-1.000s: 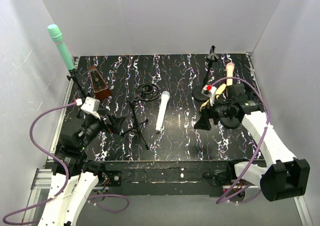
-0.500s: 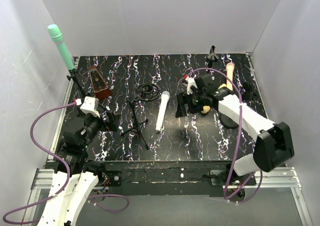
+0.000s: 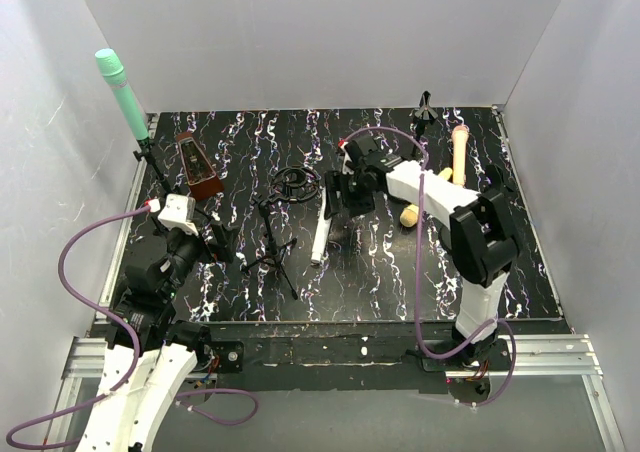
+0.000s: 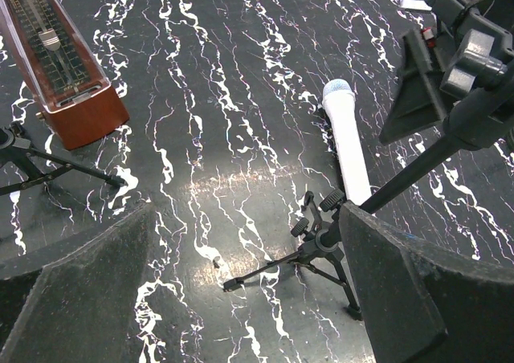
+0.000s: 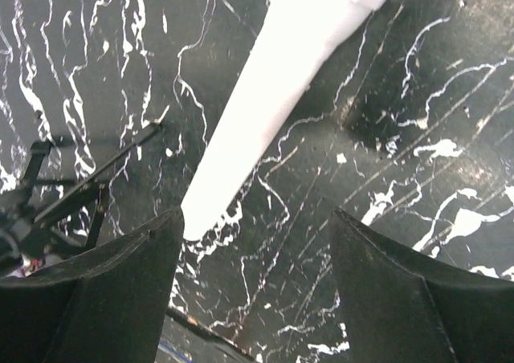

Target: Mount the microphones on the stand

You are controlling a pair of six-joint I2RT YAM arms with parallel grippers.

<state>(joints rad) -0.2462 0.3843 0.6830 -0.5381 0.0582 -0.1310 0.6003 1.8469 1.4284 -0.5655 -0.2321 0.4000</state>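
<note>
I work in what looks like a robotics lab cell: plain white panels (image 3: 320, 32) box in a black, white-veined tabletop (image 3: 380, 272) on three sides. An aluminium rail (image 3: 550, 344) runs along its near edge, and purple cables (image 3: 62, 262) loop over it.

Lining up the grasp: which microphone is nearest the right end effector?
The white microphone, lying flat mid-table beneath the open right end effector; the other colours are farther away.
</note>
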